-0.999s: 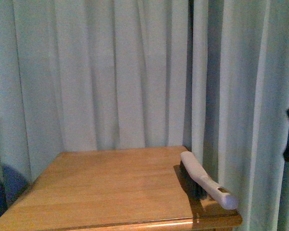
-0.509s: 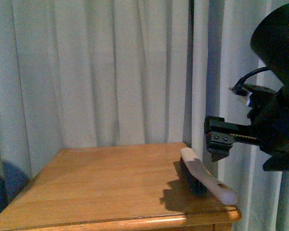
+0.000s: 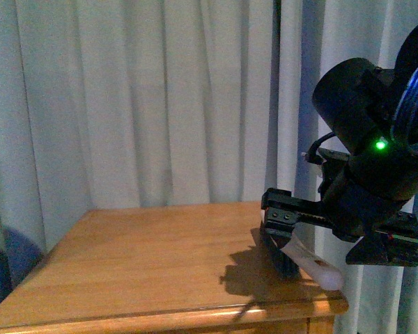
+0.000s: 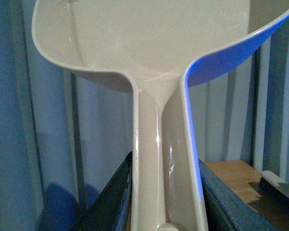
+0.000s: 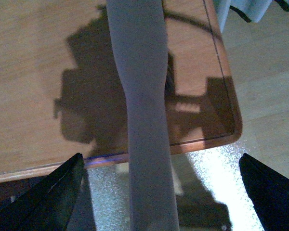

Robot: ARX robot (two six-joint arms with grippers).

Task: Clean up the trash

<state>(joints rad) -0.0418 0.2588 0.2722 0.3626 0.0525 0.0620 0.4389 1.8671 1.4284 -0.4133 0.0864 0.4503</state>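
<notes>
Down drops the right gripper [image 3: 279, 212] over the brush [image 3: 313, 268], jaws spread wide astride its white handle. Left gripper [image 4: 164, 192] clamps the dustpan [image 4: 159, 48] by its handle.

Bulky black right arm [image 3: 366, 167], 1 green light [image 3: 380, 145], coiled blue cable [image 3: 412, 97], dark end effector fingers [image 5: 53, 192].

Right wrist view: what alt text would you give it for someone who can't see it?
A brush's pale handle runs through the middle of the picture, its end sticking out past the edge of a wooden table. The right gripper is open, its two dark fingers spread wide on either side of the handle, not touching it.
</notes>
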